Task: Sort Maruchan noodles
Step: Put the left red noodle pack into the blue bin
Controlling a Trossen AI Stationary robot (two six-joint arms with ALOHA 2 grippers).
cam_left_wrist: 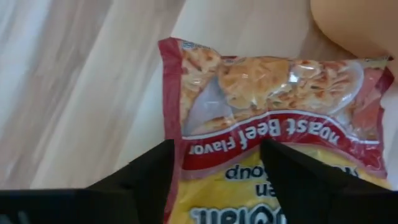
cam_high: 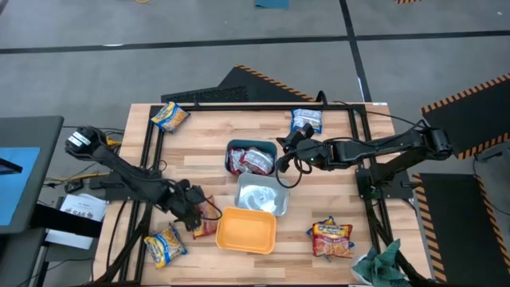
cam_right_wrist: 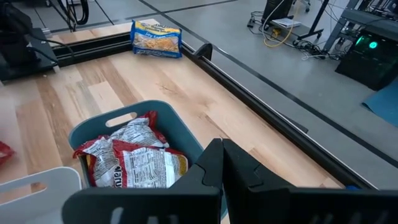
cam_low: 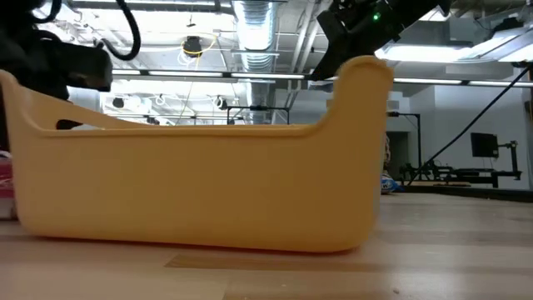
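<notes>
A red Maruchan packet (cam_left_wrist: pixel 261 106) marked "Roast Beef Flavor" lies flat on the wood beside the orange tub (cam_high: pixel 245 229). My left gripper (cam_left_wrist: pixel 217 144) (cam_high: pixel 196 212) is open above the packet's near end, one finger by its side edge and the other over the wrapper. My right gripper (cam_right_wrist: pixel 219 146) (cam_high: pixel 284 146) is shut and empty, beside the teal tub (cam_right_wrist: pixel 180 134), which holds red-silver packets (cam_right_wrist: pixel 134 158). Other packets lie on the table: yellow (cam_high: pixel 169 116), blue (cam_high: pixel 306 119), yellow (cam_high: pixel 166 245) and red-orange (cam_high: pixel 331 237). My left gripper comes down from above over the red packet's end (cam_left_wrist: pixel 217 171), with its open fingers (cam_left_wrist: pixel 149 177) spread across the wrapper. The packet lies flat on the table. I cannot tell whether the fingers touch it.
The pale-blue tub (cam_high: pixel 261 196) stands between the teal and orange tubs. A dark green cloth (cam_high: pixel 382 267) lies at the near right corner. In the low view the orange tub (cam_low: pixel 200 183) blocks most of the table. Black frame rails (cam_right_wrist: pixel 249 93) run along the table's edges.
</notes>
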